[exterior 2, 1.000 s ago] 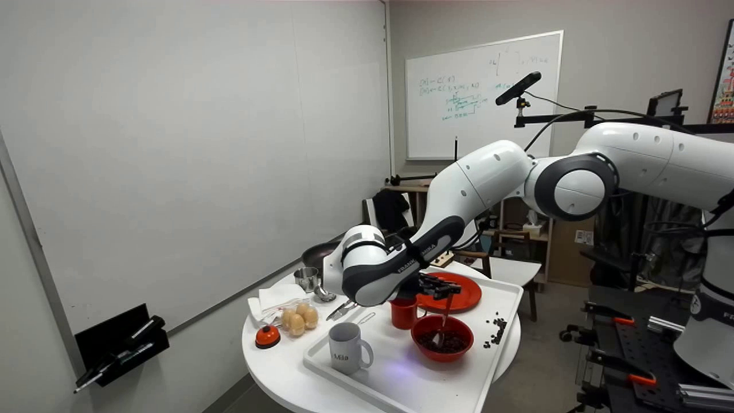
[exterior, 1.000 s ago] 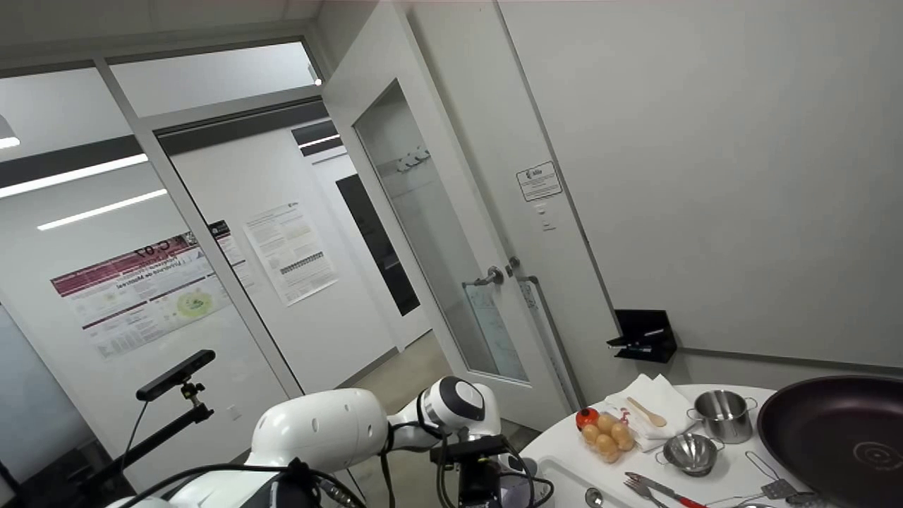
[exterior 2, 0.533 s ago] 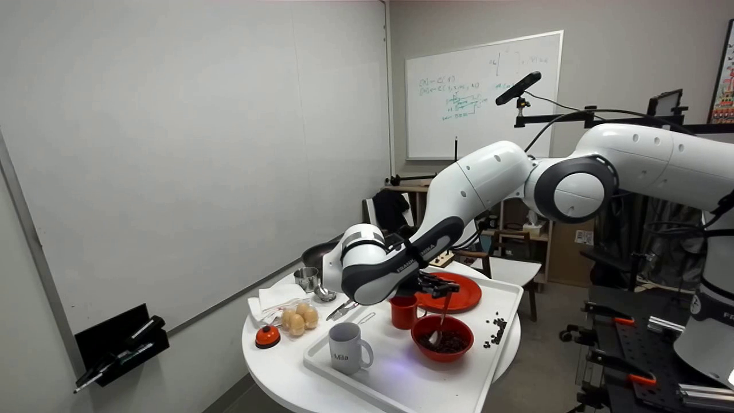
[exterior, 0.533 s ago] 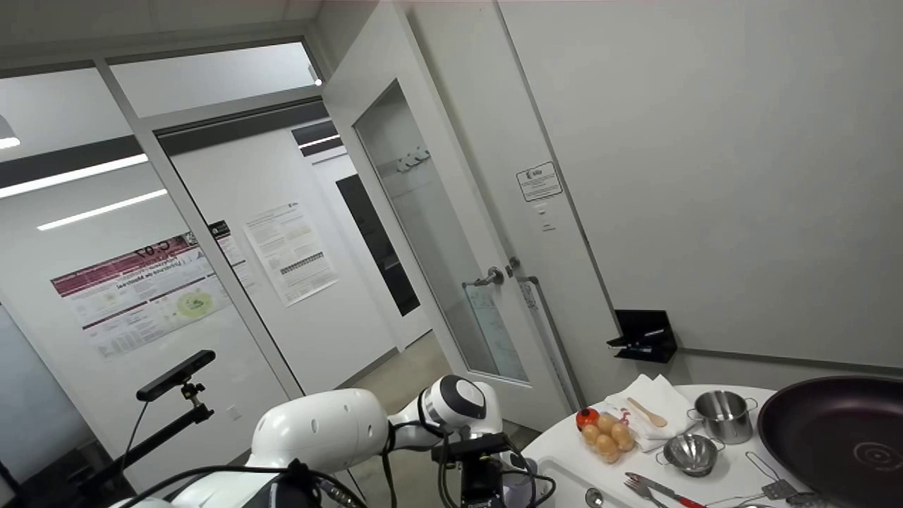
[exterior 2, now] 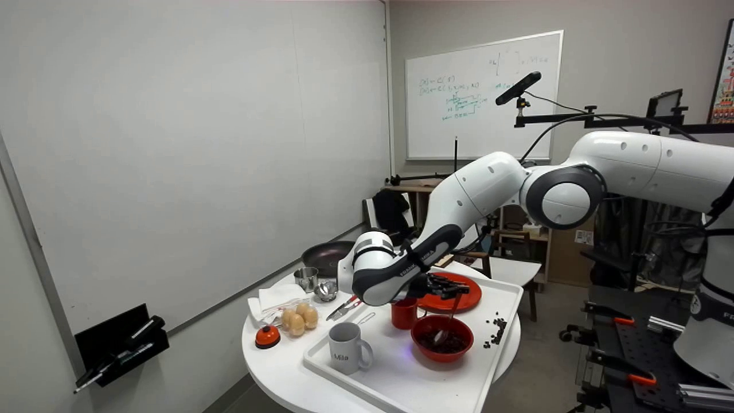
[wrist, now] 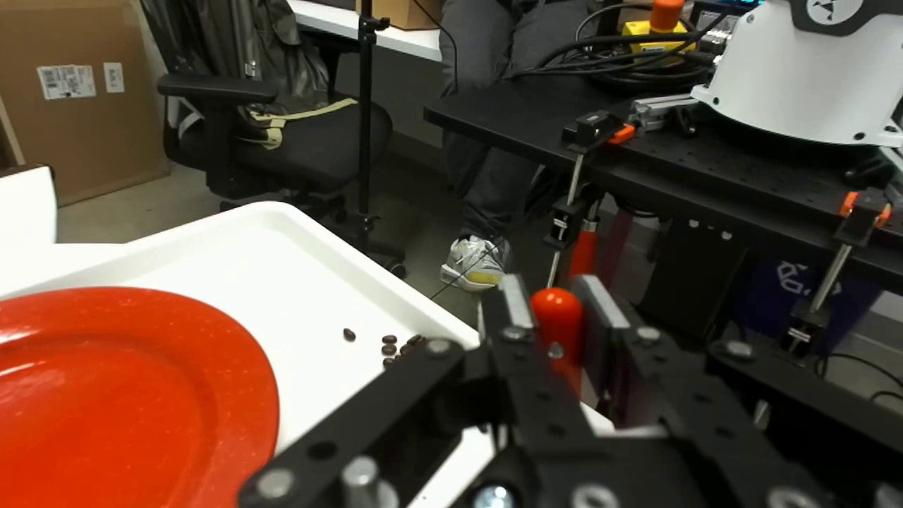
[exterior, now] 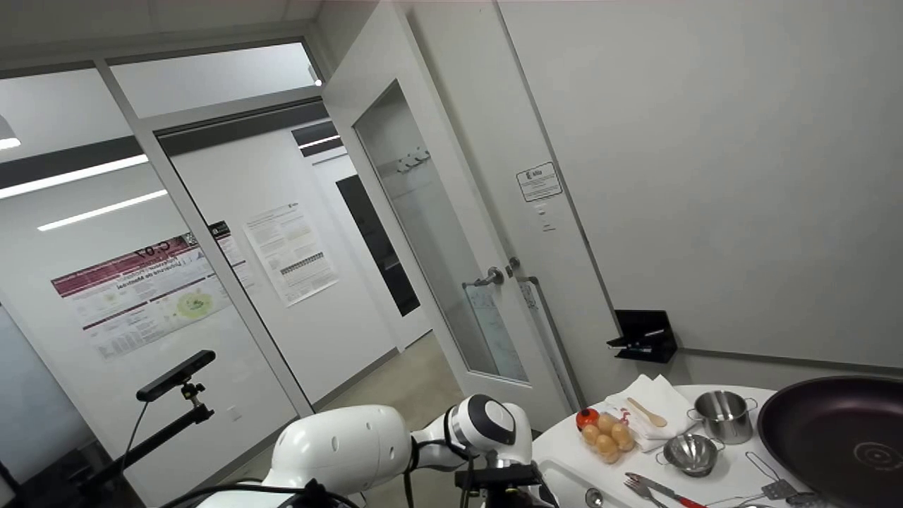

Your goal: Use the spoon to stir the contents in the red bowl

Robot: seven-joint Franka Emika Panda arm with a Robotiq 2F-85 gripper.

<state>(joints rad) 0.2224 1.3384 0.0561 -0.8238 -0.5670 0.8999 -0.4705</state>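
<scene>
One tray (exterior 2: 381, 358), one bowl (exterior 2: 441, 357), one plate (wrist: 106, 395), two mugs (exterior 2: 344, 347), one pan (exterior: 832, 437), one pot (exterior: 730, 427), one colander (exterior: 691, 455), one fork (exterior: 643, 491) and one knife (exterior: 650, 482) share one round worktop (exterior 2: 281, 367). There are at least two spoons (exterior 2: 440, 337), one of them wooden, and at least four eggs (exterior 2: 296, 324). The beans (wrist: 389, 349) are too many and too small to count.

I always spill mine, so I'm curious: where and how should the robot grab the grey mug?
Probably by the slim handle, from the side facing the red bowl: the grey mug stands upright and its handle sticks out that way.
</scene>
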